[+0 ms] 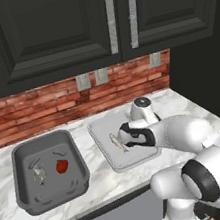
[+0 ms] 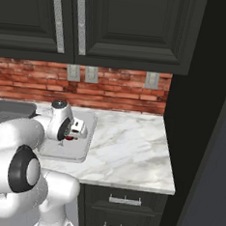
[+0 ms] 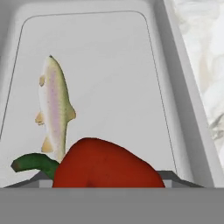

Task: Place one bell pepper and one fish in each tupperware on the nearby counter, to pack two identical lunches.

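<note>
The robot's claw (image 2: 73,132) grips a red bell pepper (image 3: 105,165) between its fingers, low over the shallow light grey tray (image 1: 102,133) on the white marble counter (image 2: 126,145). Seen from the hand camera, the pepper's green stem (image 3: 31,162) points to the left of that view, and a pale, speckled fish (image 3: 54,103) lies flat on the tray floor just beyond it; whether pepper and fish touch cannot be told. From the left base camera, the arm's white wrist (image 1: 143,111) and forearm cover the tray's right half, with the fish showing just left of the hand. Left of the tray, apart from it, sits the deep dark grey tub (image 1: 24,162), holding a second fish (image 1: 40,173) and a second red pepper (image 1: 62,166) side by side. Behind the counter runs a red brick backsplash (image 1: 40,106) with wall sockets (image 1: 82,81), under black upper cabinets (image 1: 48,31) with steel handles (image 1: 112,20).
</note>
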Motion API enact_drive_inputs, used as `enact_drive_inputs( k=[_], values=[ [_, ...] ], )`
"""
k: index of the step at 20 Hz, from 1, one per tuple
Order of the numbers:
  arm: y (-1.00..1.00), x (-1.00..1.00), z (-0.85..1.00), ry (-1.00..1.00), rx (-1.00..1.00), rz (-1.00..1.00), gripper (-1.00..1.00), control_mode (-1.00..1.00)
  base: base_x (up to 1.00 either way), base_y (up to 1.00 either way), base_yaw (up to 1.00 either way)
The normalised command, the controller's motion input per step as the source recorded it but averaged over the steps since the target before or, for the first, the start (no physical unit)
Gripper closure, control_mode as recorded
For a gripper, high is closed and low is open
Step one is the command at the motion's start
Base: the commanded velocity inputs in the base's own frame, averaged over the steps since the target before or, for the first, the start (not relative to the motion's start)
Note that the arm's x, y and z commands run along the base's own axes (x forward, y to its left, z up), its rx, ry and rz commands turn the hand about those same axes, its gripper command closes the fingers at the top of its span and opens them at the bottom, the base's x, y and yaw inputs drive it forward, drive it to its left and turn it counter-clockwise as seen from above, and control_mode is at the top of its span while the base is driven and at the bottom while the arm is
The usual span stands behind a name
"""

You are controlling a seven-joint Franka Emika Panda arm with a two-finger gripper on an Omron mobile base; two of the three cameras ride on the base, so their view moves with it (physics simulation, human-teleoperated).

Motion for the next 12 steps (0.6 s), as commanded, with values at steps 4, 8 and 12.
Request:
enact_drive_inputs(
  k=[4, 8, 12],
  values=[
    [0.0, 0.58, -0.44, 0.05, 0.0, 0.0, -1.0, -1.0, 0.0, 0.0, 0.0],
    [0.05, 0.48, -0.29, 0.0, -0.02, 0.0, -1.0, -1.0, 0.0, 0.0, 0.0],
    [0.2, -0.19, -0.03, -0.06, -0.08, 0.0, -1.0, -1.0, 0.0, 0.0, 0.0]
  ],
)
